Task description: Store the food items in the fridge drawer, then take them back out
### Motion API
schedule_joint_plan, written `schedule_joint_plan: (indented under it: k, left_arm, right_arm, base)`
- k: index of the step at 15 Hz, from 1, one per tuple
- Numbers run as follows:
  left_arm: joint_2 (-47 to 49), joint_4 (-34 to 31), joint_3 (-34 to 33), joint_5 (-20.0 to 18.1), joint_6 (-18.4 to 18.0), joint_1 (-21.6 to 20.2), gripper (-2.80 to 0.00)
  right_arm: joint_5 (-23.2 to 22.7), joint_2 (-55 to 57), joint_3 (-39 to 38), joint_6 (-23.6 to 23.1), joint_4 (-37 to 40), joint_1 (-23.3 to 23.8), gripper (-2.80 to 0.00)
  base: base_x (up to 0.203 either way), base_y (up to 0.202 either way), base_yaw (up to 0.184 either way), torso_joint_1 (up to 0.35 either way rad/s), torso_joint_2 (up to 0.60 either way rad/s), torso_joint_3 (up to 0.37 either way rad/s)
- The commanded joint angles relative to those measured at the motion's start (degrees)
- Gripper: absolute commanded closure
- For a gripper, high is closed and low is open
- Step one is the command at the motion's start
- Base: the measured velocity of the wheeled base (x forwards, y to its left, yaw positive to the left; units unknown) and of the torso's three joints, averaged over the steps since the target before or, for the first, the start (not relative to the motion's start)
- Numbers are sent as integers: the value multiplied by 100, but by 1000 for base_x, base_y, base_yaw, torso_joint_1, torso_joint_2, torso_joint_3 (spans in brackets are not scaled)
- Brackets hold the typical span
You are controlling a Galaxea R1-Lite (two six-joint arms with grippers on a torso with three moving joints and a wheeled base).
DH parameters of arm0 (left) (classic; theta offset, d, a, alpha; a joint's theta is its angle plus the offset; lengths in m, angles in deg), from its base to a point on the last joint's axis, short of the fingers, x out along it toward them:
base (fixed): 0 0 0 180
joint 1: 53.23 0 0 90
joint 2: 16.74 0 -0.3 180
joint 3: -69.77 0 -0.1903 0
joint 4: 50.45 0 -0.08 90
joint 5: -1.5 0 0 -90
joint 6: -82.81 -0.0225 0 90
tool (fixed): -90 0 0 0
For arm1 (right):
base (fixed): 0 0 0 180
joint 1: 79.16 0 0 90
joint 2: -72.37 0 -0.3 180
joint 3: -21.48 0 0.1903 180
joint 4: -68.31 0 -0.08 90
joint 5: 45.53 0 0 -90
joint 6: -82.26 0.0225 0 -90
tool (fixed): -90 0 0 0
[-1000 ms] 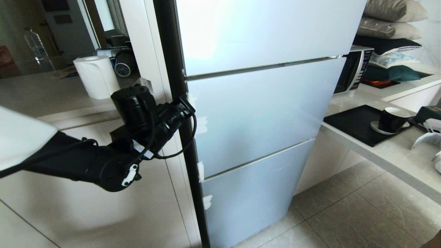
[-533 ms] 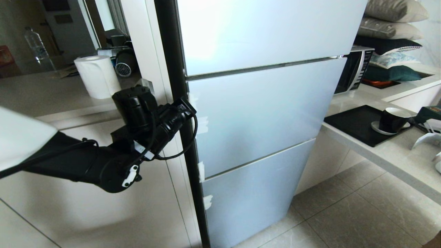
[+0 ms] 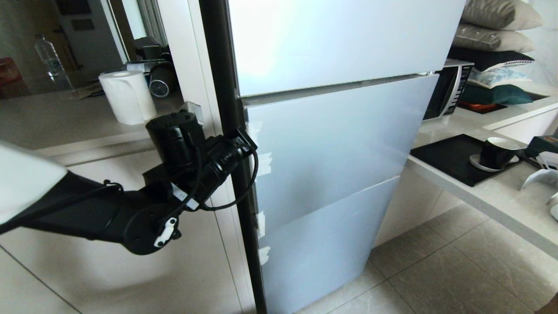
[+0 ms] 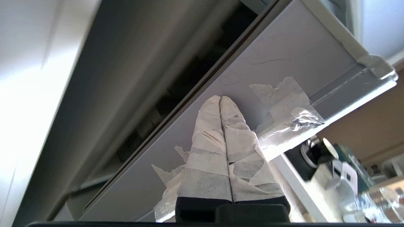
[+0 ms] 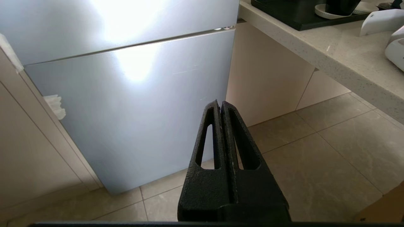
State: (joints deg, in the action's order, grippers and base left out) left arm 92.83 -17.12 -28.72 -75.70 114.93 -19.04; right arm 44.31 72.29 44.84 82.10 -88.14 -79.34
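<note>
- Landmark: the middle door panel (image 3: 335,144) of the fridge, a pale blue-grey glossy front between an upper panel and a lower panel (image 5: 132,110).
- Left gripper (image 4: 221,97): fingers wrapped in white tape and pressed together, nothing between them. The tips lie against the inner side edge of the middle door panel, beside scraps of torn tape (image 4: 284,101). In the head view the left arm reaches in at that panel's left edge.
- Door state: the middle door panel stands slightly proud of the fridge body at its left edge; the left wrist view shows a dark gap behind it. Judgement: the opening step is in hand, with the door only cracked.
- Right gripper (image 5: 220,104): black fingers closed tip to tip, holding nothing. It hangs low, clear of the fridge and towards its right side, above the tiled floor (image 5: 315,164).
- Fridge drawer: not visible in any view; presumably behind one of the panels, which one cannot be told.
- Food item: not visible in any view; its location cannot be told.
- Done so far, by judgement: approach to the fridge and first separation of the middle door panel.
- Remaining: full opening, pulling out the drawer, storing the food, and retrieving it.
</note>
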Motion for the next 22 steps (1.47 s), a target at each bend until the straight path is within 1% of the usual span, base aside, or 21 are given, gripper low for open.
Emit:
schedule_joint_plan:
  k: [1, 3, 5, 7, 10, 12, 15, 16, 17, 20, 22]
  left_arm:
    - [-186, 48, -191, 0, -139, 190, 0]
    - [-342, 76, -404, 3, -376, 400, 0]
    - [-441, 78, -517, -5, -485, 605, 0]
    - [-504, 78, -583, -18, -487, 816, 0]
    - [-700, 70, -860, -69, -508, 1083, 0]
    - [-798, 69, -1005, -216, -505, 1242, 0]
    - [-957, 69, -1224, -459, -505, 1607, 0]
    - [-1013, 58, -1299, -550, -505, 1674, 0]
    - [-1067, 47, -1430, -748, -505, 1716, 0]
    - [-1261, 35, -1879, -1505, -497, 1734, 0]
    - [-1369, 35, -2045, -1859, -496, 1722, 0]
  right_arm:
    - [-2, 7, 0, -2, -1, -8, 0]
    - [-2, 7, 0, -2, -1, -8, 0]
    - [-2, 7, 0, -2, -1, -8, 0]
    - [-2, 7, 0, -2, -1, -8, 0]
    - [-2, 7, 0, -2, -1, -8, 0]
    - [-2, 7, 0, -2, -1, -8, 0]
    - [-2, 7, 0, -2, -1, -8, 0]
    - [-2, 7, 0, -2, -1, -8, 0]
    - [-2, 7, 0, -2, -1, -8, 0]
    - [-2, 7, 0, -2, -1, -8, 0]
    - [-2, 7, 0, -2, -1, -8, 0]
  base:
    - [0, 0, 0, 0, 0, 0]
    - [0, 0, 0, 0, 0, 0]
    - [0, 0, 0, 0, 0, 0]
    - [0, 0, 0, 0, 0, 0]
    - [0, 0, 0, 0, 0, 0]
    - [0, 0, 0, 0, 0, 0]
    - [0, 0, 0, 0, 0, 0]
    - [0, 0, 0, 0, 0, 0]
    - [0, 0, 0, 0, 0, 0]
    - [0, 0, 0, 0, 0, 0]
    - [0, 0, 0, 0, 0, 0]
